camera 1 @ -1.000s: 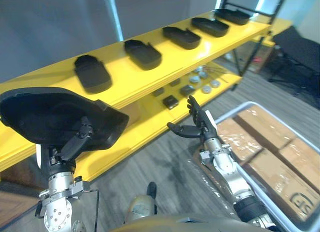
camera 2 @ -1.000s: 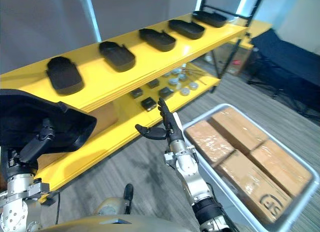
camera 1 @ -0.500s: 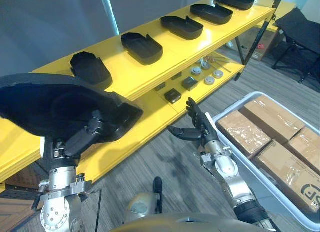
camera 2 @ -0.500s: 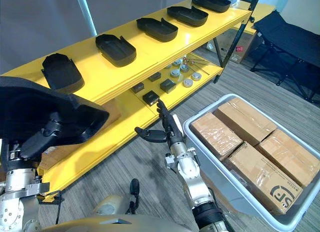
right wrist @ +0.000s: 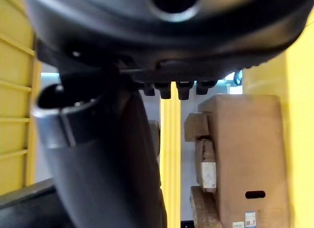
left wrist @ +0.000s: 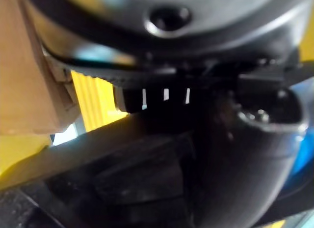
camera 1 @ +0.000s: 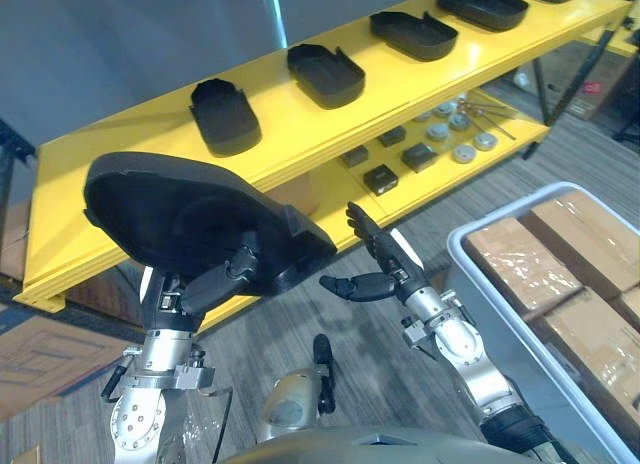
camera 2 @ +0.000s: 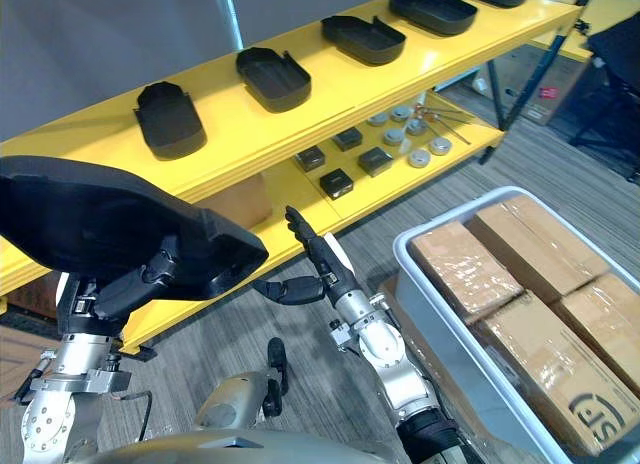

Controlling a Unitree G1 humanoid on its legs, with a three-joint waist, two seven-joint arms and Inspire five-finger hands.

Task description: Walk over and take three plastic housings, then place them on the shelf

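Held housing: a black plastic housing point(camera 1: 190, 219) fills the lower left of the frame, raised in front of the yellow shelf point(camera 1: 130, 149), hollow side up and tilted
Left hand: the left hand point(camera 1: 225, 279) is clamped on the housing's near wall from below, its fingers curled against the rim
Right hand: the right hand point(camera 1: 380, 269) hangs at the frame's centre, fingers straight and thumb spread, holding nothing
Shelf: five more housings point(camera 1: 225, 117) lie in a row on the top tier, running toward the upper right; bare yellow board shows at the tier's left end
Lower tier: small parts point(camera 1: 380, 179) lie right of centre
Bin: a grey bin point(camera 1: 455, 249) with wrapped boxes point(camera 1: 515, 269) sits at the lower right
Handling: I judge it a thin, stiff moulded shell, light for its bulk; the matt surface should give fair friction, but the wide body would swing on a one-sided hold
Where to hold: best on a side wall near the middle, thumb inside and fingers outside, or with the free hand under the far edge
Risk: a rim could catch the shelf edge if it goes in tilted
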